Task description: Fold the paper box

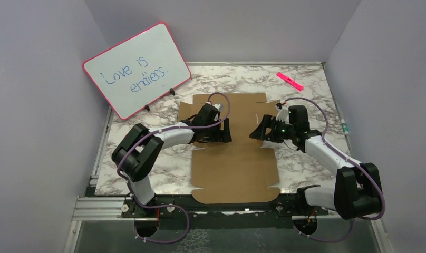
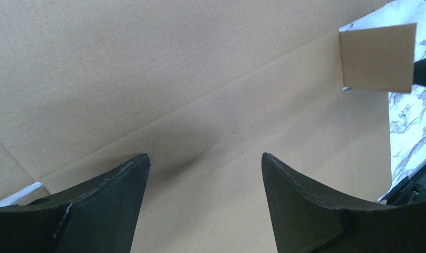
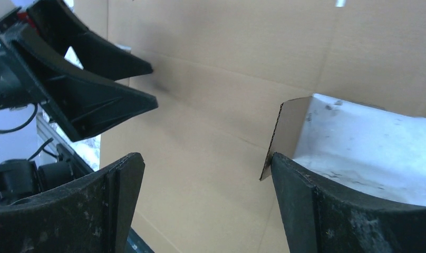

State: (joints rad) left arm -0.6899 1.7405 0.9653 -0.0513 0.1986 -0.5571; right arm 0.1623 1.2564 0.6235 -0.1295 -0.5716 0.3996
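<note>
The paper box point(image 1: 234, 163) is a flat brown die-cut sheet lying on the marble table. My left gripper point(image 1: 228, 134) hovers open over the sheet's left-centre, and only bare cardboard point(image 2: 200, 95) shows between its fingers point(image 2: 116, 205). My right gripper point(image 1: 257, 138) faces it from the right, also open. In the right wrist view a small side flap point(image 3: 291, 126) stands raised, its cut edge right at the inner tip of the right-hand finger point(image 3: 327, 211). That same flap point(image 2: 377, 58) shows upright in the left wrist view. The left gripper point(image 3: 153, 87) appears across the sheet point(image 3: 211, 137).
A pink-framed whiteboard point(image 1: 137, 68) leans at the back left. A pink marker point(image 1: 289, 81) lies at the back right on the marble table point(image 1: 311, 100). Grey walls close in three sides. A metal rail point(image 1: 105, 206) runs along the near edge.
</note>
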